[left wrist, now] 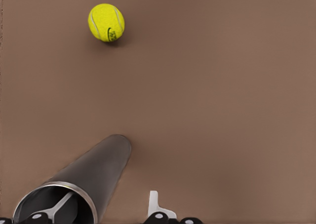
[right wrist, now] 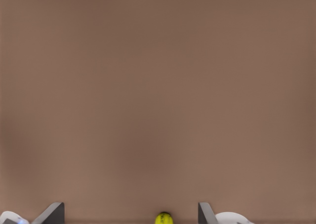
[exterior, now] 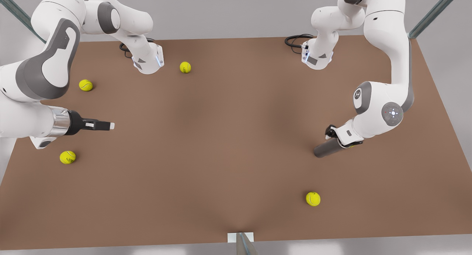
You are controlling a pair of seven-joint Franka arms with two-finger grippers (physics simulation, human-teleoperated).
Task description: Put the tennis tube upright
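Note:
The tennis tube (exterior: 326, 149) is a matte grey cylinder lying on its side on the brown table at the front view's right. In the left wrist view the tennis tube (left wrist: 98, 172) turns its hollow, silver-rimmed end toward the camera. My left gripper (exterior: 341, 138) is at that end and open. One finger reaches inside the hollow, and the other finger (left wrist: 154, 202) stands outside, apart from the wall. My right gripper (exterior: 105, 126) waits open over the table at the front view's left, far from the tube, nothing between its fingers (right wrist: 52, 213).
Several yellow-green tennis balls lie around the table (exterior: 228, 144): one at the back (exterior: 185, 67), two near the right arm (exterior: 85, 85) (exterior: 67, 157), one in front of the tube (exterior: 313, 199). The arm bases stand at the back edge.

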